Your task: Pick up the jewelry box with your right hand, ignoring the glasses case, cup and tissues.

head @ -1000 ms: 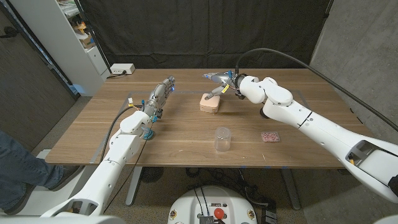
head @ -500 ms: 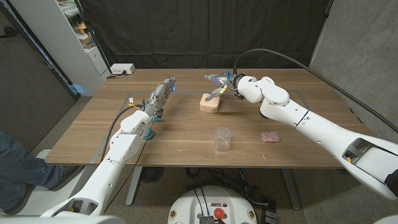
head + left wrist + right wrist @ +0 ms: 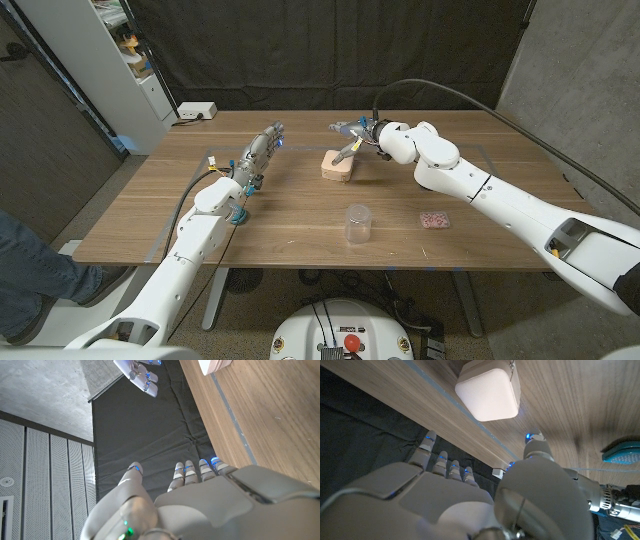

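A black curtain backs the wooden table. Above centre in the head view, the right hand, fingers apart and empty, hovers just upper right of the squarish, rounded pale-pink jewelry box.

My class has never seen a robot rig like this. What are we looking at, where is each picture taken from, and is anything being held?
A two-armed robot stands at a wooden table. One picture looks down from its head; two come from cameras on its wrists, so they appear turned around. On the table lie a pinkish jewelry box, a clear cup, a small pink packet and a teal object. The right hand hovers open by the box, not gripping it. The left hand holds nothing.
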### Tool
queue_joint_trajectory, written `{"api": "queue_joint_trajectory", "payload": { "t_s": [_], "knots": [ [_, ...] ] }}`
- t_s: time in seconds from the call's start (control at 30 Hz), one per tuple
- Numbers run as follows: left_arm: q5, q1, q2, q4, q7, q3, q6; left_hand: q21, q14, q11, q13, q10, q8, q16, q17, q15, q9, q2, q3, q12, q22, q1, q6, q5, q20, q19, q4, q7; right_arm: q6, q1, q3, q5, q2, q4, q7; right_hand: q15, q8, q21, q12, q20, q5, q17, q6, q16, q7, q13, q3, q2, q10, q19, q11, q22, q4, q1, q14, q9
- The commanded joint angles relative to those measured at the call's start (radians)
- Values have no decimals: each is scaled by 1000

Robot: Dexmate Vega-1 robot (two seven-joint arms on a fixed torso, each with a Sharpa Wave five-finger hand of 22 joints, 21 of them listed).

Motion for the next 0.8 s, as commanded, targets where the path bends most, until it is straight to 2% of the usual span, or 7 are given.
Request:
{"api": "queue_joint_trajectory", "payload": {
  "t_s": [0.03,0.17,0.57,0.8],
  "knots": [
    [3,-10,-2,9,-3,6,1,5,-1,9,3,2,1,1,1,5,3,4,-1,-1,5,-5,1,-2,3,-10,-5,6,-21,21,-23,-17,18,25,33,12,-1,10,-2,0,7,3,-19,-4,1,2,-5,-7,-17,7,4,2,1,1,-2,4],
    [3,-13,-4,17,-4,7,1,5,-2,10,3,2,1,1,1,6,3,5,-1,-1,5,-6,1,-2,4,-10,-5,6,-24,27,-29,-18,22,34,39,13,-1,10,-1,1,9,2,-28,-4,5,2,-8,-7,-21,9,18,2,2,2,-2,4],
    [7,-15,-6,21,-1,7,2,5,-5,9,3,3,1,0,1,8,3,6,0,-1,5,-6,1,-2,4,-11,-6,8,-47,44,-48,-29,34,58,64,21,-4,11,-1,2,14,1,-55,-3,5,2,-14,-4,-32,13,33,3,3,4,2,4],
    [7,-16,-6,25,-3,7,2,3,-6,11,3,2,1,0,1,9,3,6,0,-1,5,-7,2,-2,7,-17,-7,8,-76,59,-71,-49,47,76,98,30,-6,13,-3,3,18,-1,-85,-3,20,2,-24,-6,-51,21,49,3,4,5,1,5]
  ]
}}
